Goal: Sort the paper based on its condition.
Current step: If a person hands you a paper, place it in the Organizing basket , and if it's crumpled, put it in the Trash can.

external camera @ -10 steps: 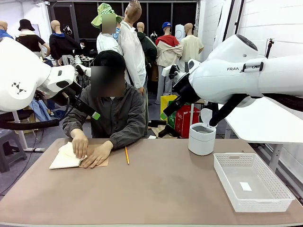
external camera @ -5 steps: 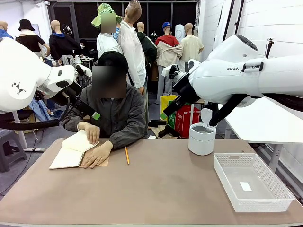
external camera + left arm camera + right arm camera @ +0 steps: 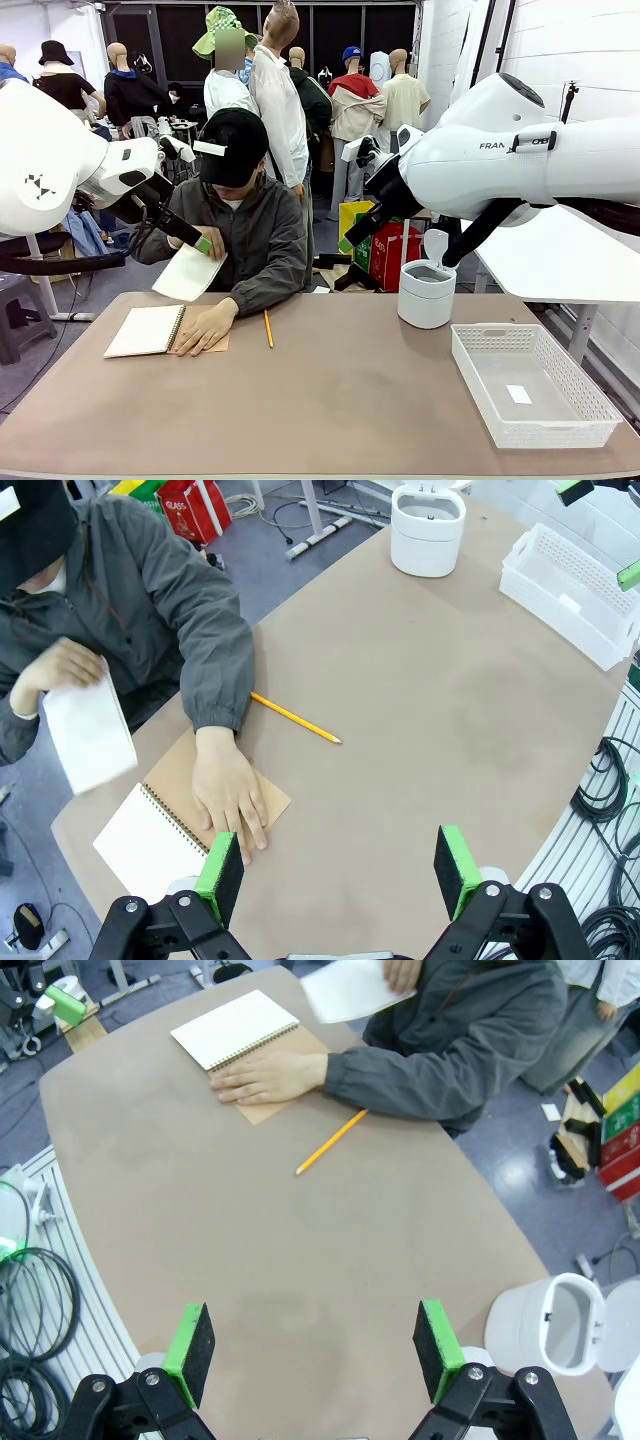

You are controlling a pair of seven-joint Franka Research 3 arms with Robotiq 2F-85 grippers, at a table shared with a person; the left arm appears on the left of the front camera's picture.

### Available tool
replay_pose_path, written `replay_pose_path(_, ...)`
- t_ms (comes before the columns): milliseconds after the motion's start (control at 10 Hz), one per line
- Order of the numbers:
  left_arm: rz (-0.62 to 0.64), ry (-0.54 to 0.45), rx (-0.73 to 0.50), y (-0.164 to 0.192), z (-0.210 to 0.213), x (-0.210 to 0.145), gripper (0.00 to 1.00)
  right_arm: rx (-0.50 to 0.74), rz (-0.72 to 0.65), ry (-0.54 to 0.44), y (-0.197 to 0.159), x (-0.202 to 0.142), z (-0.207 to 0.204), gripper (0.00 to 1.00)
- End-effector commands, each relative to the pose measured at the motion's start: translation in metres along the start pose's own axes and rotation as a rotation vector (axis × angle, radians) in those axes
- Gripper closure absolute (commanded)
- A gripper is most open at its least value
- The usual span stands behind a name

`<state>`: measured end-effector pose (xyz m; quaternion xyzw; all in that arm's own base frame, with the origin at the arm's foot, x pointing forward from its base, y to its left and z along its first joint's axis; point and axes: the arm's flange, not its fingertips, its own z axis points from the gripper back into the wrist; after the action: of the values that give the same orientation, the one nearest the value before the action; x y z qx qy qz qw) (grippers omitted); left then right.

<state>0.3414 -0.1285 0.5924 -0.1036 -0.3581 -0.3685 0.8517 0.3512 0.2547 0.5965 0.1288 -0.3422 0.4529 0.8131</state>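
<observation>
Holding a loose sheet of paper (image 3: 189,272) in one raised hand (image 3: 212,243), a person sits at the far side of the bench (image 3: 330,400). The sheet hangs in the air above the bench edge, well apart from both claws. In the left wrist view it (image 3: 90,732) lies far ahead of the left claw (image 3: 340,865) and off to its left, beyond the open spiral notebook (image 3: 150,838). The person's other hand (image 3: 228,798) presses flat on the notebook's brown cover, just ahead of the left claw's left pad.

Both claws hover high over the bench with jaws spread wide and nothing between the green pads. From the right claw (image 3: 315,1348), the paper (image 3: 348,988) sits at the far top of its view, past a yellow pencil (image 3: 331,1141). A white lidded bin (image 3: 555,1330) stands close on that claw's right. A white mesh basket (image 3: 530,385) rests on the bench under the right arm.

The sheet looks very light, thin and limp. It would likely sag, curl or crease under a hard pinch, and slip from a loose one. A sensible hold is probably along a free edge or corner away from the person's fingers, with the pads closing flat across the sheet.
</observation>
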Motion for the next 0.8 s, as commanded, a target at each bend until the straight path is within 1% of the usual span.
replay_pose_path(0, 0.003, 0.001, -0.006, 0.0017, 0.0009, 0.0006, 0.0, -0.012, -0.003, 0.005, 0.0008, 0.0007, 0.0001, 0.0)
replay_pose_path(700, 0.003, 0.001, -0.006, 0.0017, 0.0009, 0.0006, 0.0, -0.012, -0.003, 0.005, 0.0008, 0.0007, 0.0001, 0.0)
